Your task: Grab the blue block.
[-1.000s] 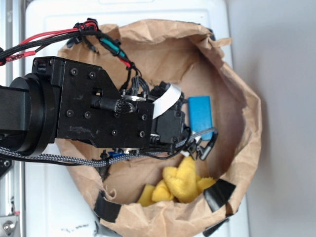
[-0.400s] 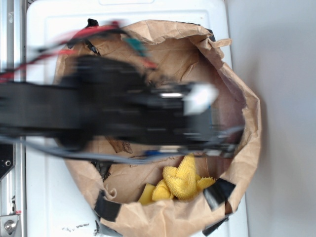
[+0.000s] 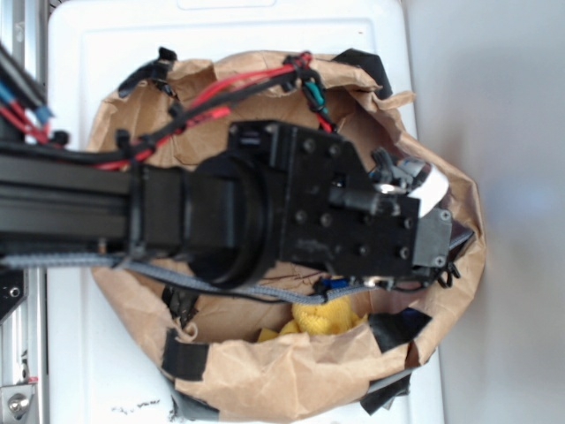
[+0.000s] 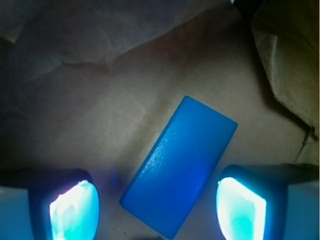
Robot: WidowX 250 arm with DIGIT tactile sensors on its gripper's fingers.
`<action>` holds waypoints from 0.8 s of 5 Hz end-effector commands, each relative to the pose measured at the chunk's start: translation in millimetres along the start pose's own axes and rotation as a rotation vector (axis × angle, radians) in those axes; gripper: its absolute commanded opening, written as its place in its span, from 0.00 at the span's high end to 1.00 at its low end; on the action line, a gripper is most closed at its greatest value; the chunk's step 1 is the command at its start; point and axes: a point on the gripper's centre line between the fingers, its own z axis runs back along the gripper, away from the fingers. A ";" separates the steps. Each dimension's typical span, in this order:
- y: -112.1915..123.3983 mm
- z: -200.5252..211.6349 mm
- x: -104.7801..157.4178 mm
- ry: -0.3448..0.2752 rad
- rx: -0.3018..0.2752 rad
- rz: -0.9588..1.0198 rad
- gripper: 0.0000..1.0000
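Note:
The blue block [image 4: 180, 165] is a flat bright-blue slab lying on the brown paper floor of the bag, turned diagonally in the wrist view. My gripper [image 4: 157, 212] is open and hovers above it, with one glowing fingertip [image 4: 72, 210] to the block's left and the other to its right, neither touching it. In the exterior view my arm and wrist [image 3: 353, 216] cover the right side of the bag and hide the block.
The brown paper bag [image 3: 265, 380] with black tape patches stands on a white surface [image 3: 79, 371]. A yellow cloth [image 3: 327, 316] lies in the bag at the front, partly under my arm. The bag's crumpled wall [image 4: 285, 60] rises close on the right.
My arm has swung right across the bag, from its left part to over its right part, and now covers the blue block that showed beside the gripper before.

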 end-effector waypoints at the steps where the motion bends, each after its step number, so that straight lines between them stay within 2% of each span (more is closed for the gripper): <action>1: -17.0 17.1 9.2 -0.036 -0.076 0.015 0.10; 2: -1.8 1.1 -4.3 -0.026 -0.031 -0.016 1.00; 3: 32.6 2.8 -21.1 -0.044 -0.040 -0.041 1.00; 4: 41.4 9.7 -23.0 -0.036 -0.058 -0.036 1.00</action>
